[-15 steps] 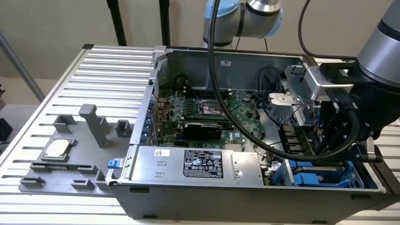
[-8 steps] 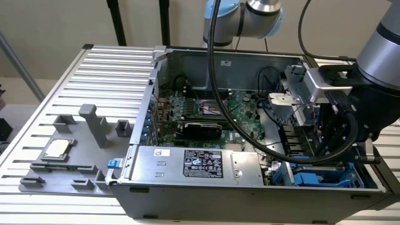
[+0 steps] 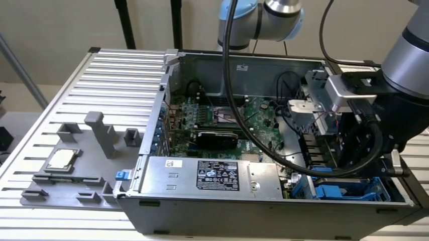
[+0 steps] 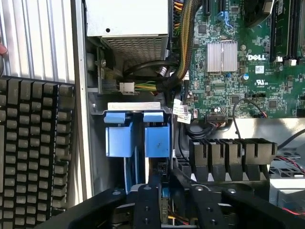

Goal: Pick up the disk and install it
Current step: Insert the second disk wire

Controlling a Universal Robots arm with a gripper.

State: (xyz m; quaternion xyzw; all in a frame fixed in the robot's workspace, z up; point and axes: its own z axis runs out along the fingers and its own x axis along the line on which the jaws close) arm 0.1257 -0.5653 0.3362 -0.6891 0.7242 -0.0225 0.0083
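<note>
Two views logged, read across from the exterior view's left. Slatted metal table (image 3: pixel 100 70) carries a grey fixture tray (image 3: pixel 80 170) with upright posts; a small square silver chip (image 3: pixel 60 159) lies in one of its pockets. Just beside the tray, toward the exterior view's right, stands an open computer case (image 3: pixel 268 211), side panel off. Inside the case, along the near wall, sits the power supply (image 3: pixel 214 173) with a black printed label. The green motherboard (image 3: pixel 228 118) lies behind the supply, with black cables looping over it. At the exterior view's far right the robot arm (image 3: pixel 402 60) reaches down into the case's corner, over a blue drive cage (image 3: pixel 348 191). In the wrist view the gripper (image 4: pixel 175 193) hangs directly above that cage, where two blue carrier tabs (image 4: pixel 138 136) sit side by side. The disk (image 4: pixel 164 202) appears edge-on as a thin strip with a blue bit, in the gap of the gripper and close over the cage opening. The jaws are open and do not clamp it. A black keyboard (image 4: pixel 33 152) lies outside the case wall. A row of black connectors (image 4: pixel 228 152) sits near the motherboard's edge.
</note>
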